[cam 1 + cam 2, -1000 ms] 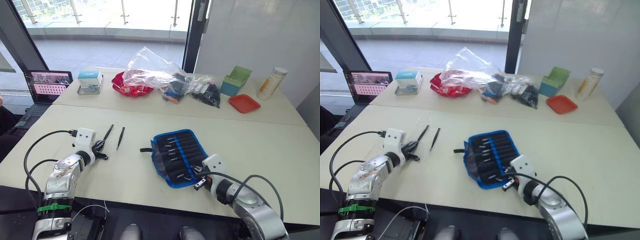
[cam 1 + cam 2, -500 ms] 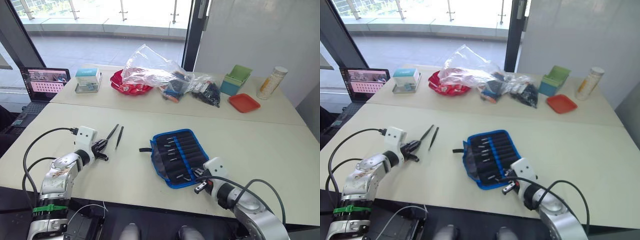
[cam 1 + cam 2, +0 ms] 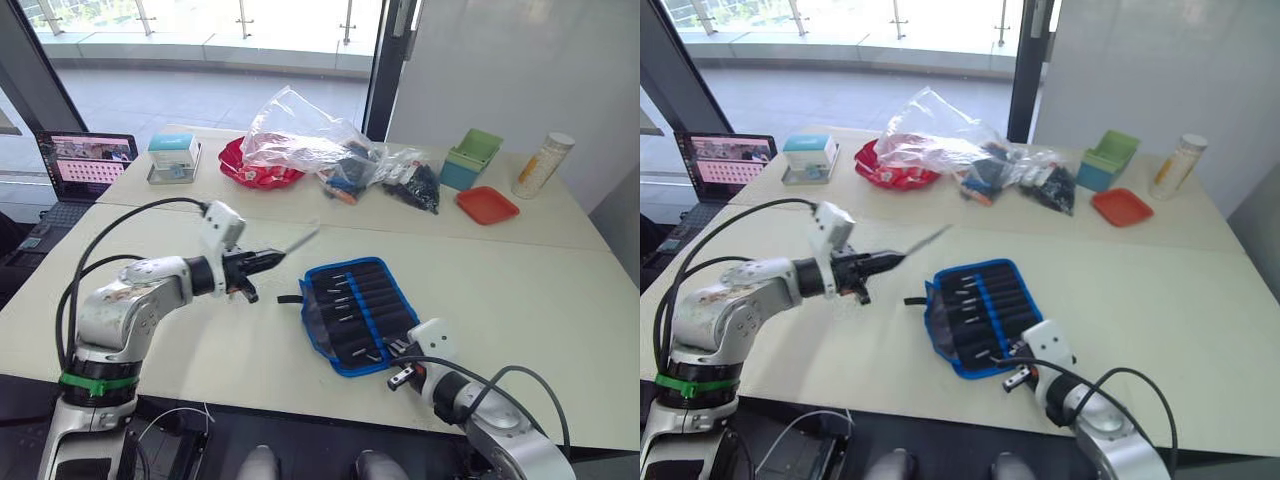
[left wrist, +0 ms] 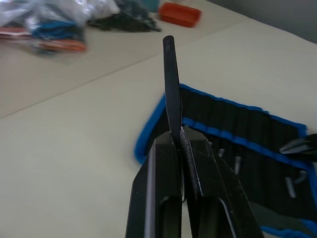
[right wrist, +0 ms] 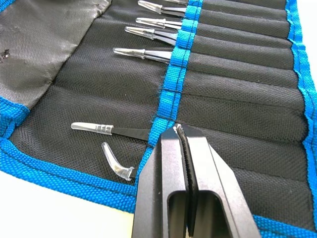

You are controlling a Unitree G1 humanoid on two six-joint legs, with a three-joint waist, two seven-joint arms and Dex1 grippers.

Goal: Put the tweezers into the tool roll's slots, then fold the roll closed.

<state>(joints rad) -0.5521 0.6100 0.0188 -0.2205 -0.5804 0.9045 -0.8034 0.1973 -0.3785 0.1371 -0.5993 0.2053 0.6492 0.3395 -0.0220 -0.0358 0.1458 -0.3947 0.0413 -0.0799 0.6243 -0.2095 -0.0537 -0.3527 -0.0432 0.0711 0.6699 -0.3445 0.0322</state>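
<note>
Since a second ago our left two-fingered black gripper (image 3: 262, 262) has lifted one slim black tweezer (image 4: 172, 89) off the table and swung toward the flat black fabric tool roll with blue edging (image 3: 358, 313). Its fingers pinch that tweezer tight, the free end jutting forward toward the roll's far left corner; the forearm reaches out level. Our right black gripper (image 5: 181, 148) is pressed closed, empty, its tips touching the roll's blue centre band, just beside six clear-capped tweezers (image 5: 143, 53) in the narrow black fabric slots (image 5: 237, 74).
</note>
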